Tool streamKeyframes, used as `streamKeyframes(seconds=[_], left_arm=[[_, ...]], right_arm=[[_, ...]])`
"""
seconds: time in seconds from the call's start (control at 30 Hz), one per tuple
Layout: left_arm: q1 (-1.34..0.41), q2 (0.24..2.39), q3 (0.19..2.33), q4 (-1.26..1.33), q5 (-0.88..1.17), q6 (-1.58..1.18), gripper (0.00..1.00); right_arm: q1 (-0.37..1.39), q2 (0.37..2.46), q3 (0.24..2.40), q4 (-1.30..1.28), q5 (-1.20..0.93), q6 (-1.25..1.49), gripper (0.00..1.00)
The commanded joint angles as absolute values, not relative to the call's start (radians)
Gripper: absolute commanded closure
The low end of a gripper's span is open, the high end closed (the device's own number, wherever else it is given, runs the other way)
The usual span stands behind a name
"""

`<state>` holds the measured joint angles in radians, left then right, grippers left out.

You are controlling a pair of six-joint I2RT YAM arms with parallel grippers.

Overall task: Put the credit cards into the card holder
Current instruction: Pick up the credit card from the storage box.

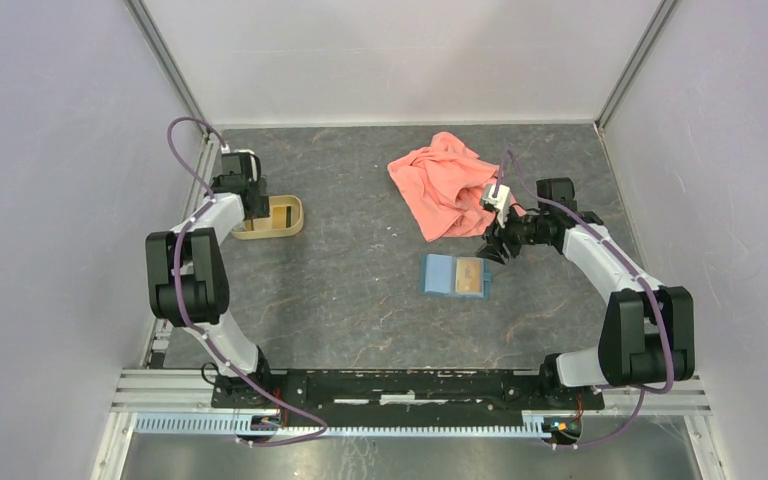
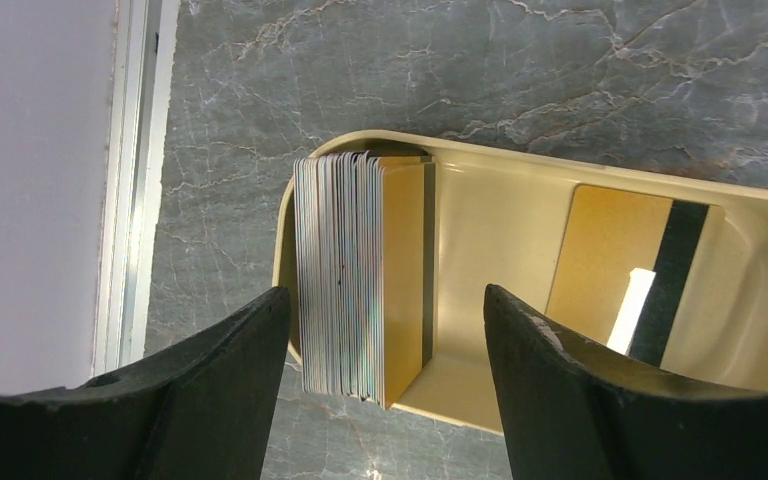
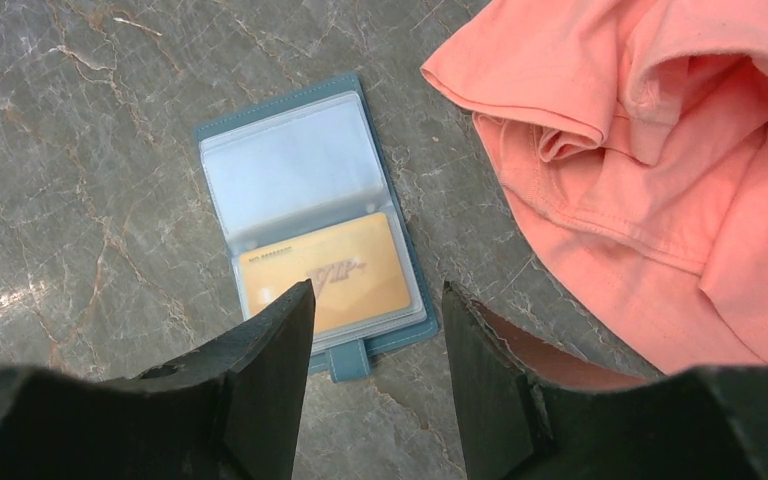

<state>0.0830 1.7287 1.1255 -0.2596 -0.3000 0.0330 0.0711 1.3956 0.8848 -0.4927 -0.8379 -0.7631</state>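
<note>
A stack of credit cards [image 2: 360, 270] stands on edge at one end of a tan tray [image 2: 560, 165]. One more gold card [image 2: 610, 260] with a dark stripe lies flat in the tray. My left gripper [image 2: 385, 310] is open and straddles the stack, one finger outside the tray's end and the other inside, with gaps on both sides. The teal-blue card holder [image 3: 300, 180] lies open mid-table with a gold card [image 3: 325, 275] in its lower clear sleeve. My right gripper [image 3: 378, 300] hovers open and empty over the holder's snap tab. In the top view the holder [image 1: 454, 274] sits left of that gripper [image 1: 495, 245].
A salmon-pink cloth [image 1: 440, 185] lies crumpled behind the card holder, close to the right arm. The tray [image 1: 285, 225] sits at the far left near the metal frame rail. Walls enclose the dark marbled table on three sides.
</note>
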Motion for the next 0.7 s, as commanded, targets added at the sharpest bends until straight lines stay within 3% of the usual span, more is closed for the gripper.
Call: streamKeyframes(seconds=[0.0, 0.67], left_arm=[[0.089, 1.761, 1.177, -0.259, -0.350, 0.043, 0.24], [0.090, 1.768, 1.170, -0.249, -0.451, 0.003, 0.29]], right_arm=[[0.071, 1.404, 0.885, -0.495, -0.854, -0.782, 0.44], [0.071, 1.419, 0.893, -0.512, -0.847, -0.798, 0.44]])
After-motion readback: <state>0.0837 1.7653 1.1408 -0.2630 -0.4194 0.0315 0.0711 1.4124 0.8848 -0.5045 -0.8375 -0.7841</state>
